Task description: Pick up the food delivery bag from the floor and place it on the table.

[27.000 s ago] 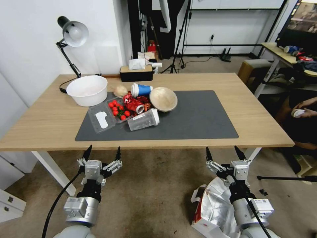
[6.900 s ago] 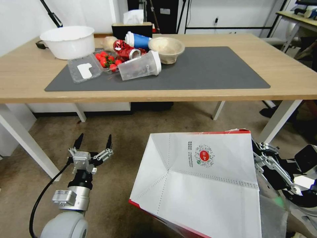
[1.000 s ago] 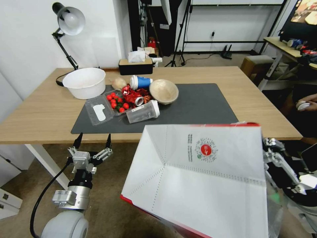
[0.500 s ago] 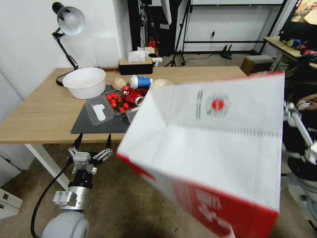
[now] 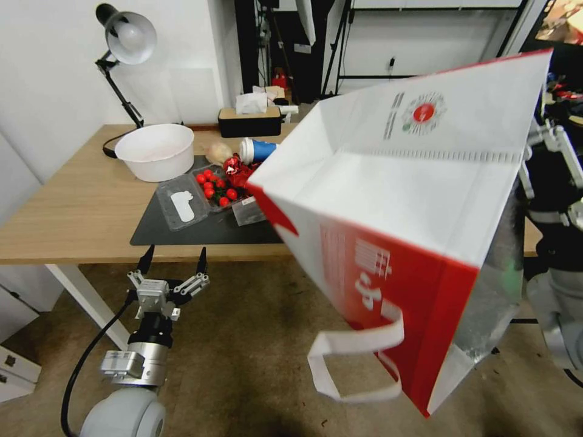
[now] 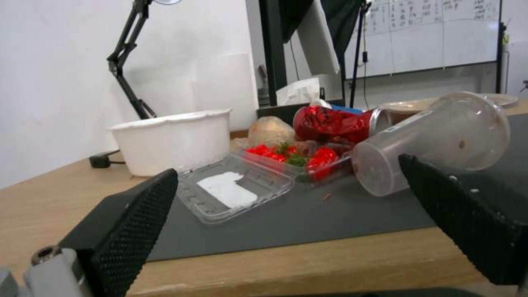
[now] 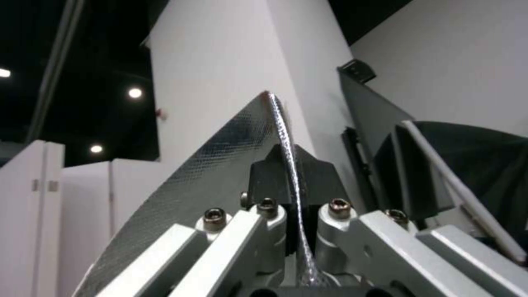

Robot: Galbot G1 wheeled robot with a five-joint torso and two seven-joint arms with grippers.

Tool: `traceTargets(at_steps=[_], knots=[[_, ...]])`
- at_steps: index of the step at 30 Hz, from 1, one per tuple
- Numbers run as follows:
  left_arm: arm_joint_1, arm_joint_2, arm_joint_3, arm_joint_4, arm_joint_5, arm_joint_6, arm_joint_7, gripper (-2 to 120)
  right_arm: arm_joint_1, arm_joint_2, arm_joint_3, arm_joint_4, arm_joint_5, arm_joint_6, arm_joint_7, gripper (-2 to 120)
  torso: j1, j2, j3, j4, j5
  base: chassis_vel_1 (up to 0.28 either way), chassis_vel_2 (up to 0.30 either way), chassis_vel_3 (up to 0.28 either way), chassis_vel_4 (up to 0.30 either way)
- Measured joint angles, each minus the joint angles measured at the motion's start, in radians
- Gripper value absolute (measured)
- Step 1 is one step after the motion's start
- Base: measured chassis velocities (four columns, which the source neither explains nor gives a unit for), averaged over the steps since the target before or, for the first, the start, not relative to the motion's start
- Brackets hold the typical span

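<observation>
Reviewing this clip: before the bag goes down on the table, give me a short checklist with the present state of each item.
1. Grip: right gripper is shut on the foil-lined rim of the red and white food delivery bag: ok.
2. Bag off the grey-brown carpet floor: ok, it hangs in the air.
3. Bag upright: not ok, it is tipped with its white side panel facing the head camera.
4. White strap handle free: ok, dangling loose.
5. Landing spot on the dark grey mat of the light-wood table: cannot tell, the bag hides it.
6. Left gripper out of the way: ok, open, low before the table edge.
</observation>
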Motion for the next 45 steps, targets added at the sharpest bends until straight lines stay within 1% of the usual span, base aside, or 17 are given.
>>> traceTargets(at_steps=[2,5,6,8,9,13,14,17,18,21,22,26,27,30,36,41,45], knots=[[0.0,0.0,0.001,0.0,0.001,0.0,0.0,100,0.015,-0.008,-0.002,-0.004,0.003,0.001,0.024,0,0.0,0.0,0.0,0.0,0.0001,0.0,0.0,0.0,0.0],[-0.001,-0.002,0.002,0.0,0.004,0.0,0.001,100,0.066,-0.036,-0.006,-0.022,0.021,0.004,0.098,0,0.0,0.0,0.0,0.0001,0.0,0.0,0.0,0.0,0.0],[-0.001,-0.002,0.002,0.0,0.004,0.0,0.001,100,0.066,-0.036,-0.006,-0.022,0.021,0.004,0.098,0,0.0,0.0,0.0,0.0001,0.0,0.0,0.0,0.0,0.0],[0.001,-0.004,0.005,0.002,0.008,0.0,0.001,100,0.102,-0.052,-0.011,-0.033,0.031,0.007,0.161,0,0.0,0.0,0.0,0.0,0.0,0.0,0.0,0.0,0.0],[0.001,-0.004,0.005,0.002,0.008,0.0,0.001,100,0.102,-0.052,-0.011,-0.033,0.031,0.007,0.161,0,0.0,0.0,0.0,0.0,0.0,0.0,0.0,0.0,0.0],[0.004,-0.01,0.009,0.002,0.016,0.0,0.001,100,0.151,-0.065,-0.029,-0.044,0.031,0.008,0.281,0,0.0,0.0,0.0,0.0,0.0,0.0,0.0,0.0,0.0],[0.004,-0.01,0.009,0.002,0.016,0.0,0.001,100,0.151,-0.065,-0.029,-0.044,0.031,0.008,0.281,0,0.0,0.0,0.0,0.0,0.0,0.0,0.0,0.0,0.0],[0.004,-0.013,0.01,0.002,0.028,0.0,0.001,100,0.175,-0.068,-0.048,-0.05,0.018,0.007,0.369,0,0.0,0.0,0.0,0.0,0.0,0.0,0.0,0.0,0.0],[0.004,-0.013,0.01,0.002,0.028,0.0,0.001,100,0.175,-0.068,-0.048,-0.05,0.018,0.007,0.369,0,0.0,0.0,0.0,0.0,0.0,0.0,0.0,0.0,0.0],[0.006,-0.014,0.009,0.002,0.034,0.002,0.0,100,0.218,-0.075,-0.072,-0.067,0.011,0.006,0.467,0,0.0,-0.001,0.0,0.0001,0.0,0.0,0.0,0.0,0.0],[0.006,-0.014,0.009,0.002,0.034,0.002,0.0,100,0.218,-0.075,-0.072,-0.067,0.011,0.006,0.467,0,0.0,-0.001,0.0,0.0001,0.0,0.0,0.0,0.0,0.0],[0.009,-0.017,0.011,0.001,0.039,0.003,-0.001,100,0.273,-0.083,-0.093,-0.105,0.012,0.005,0.588,0,0.0,-0.001,0.0,0.0001,0.0,0.0,0.0,0.0,0.0],[0.009,-0.017,0.011,0.001,0.039,0.003,-0.001,100,0.273,-0.083,-0.093,-0.105,0.012,0.005,0.588,0,0.0,-0.001,0.0,0.0001,0.0,0.0,0.0,0.0,0.0],[0.01,-0.021,0.014,0.001,0.043,0.003,-0.001,100,0.302,-0.09,-0.099,-0.149,0.016,-0.017,0.659,0,0.0,-0.001,0.0,0.0,0.0001,0.0,0.0,0.0,0.0],[0.01,-0.023,0.017,0.0,0.047,0.003,-0.001,100,0.331,-0.101,-0.113,-0.222,0.022,-0.046,0.696,0,0.0,-0.001,0.0,0.0,0.0,0.0,0.0,0.0,0.0],[0.01,-0.023,0.017,0.001,0.047,0.004,-0.001,100,0.355,-0.128,-0.12,-0.294,0.02,-0.049,0.697,0,0.0,-0.001,0.0,0.0,-0.0001,0.0,0.0,0.0,0.0],[0.009,-0.022,0.017,0.003,0.047,0.004,-0.001,100,0.363,-0.143,-0.125,-0.321,0.02,-0.052,0.691,0,0.0,-0.001,0.0,0.0,-0.0001,0.0,0.0,0.0,0.0]])
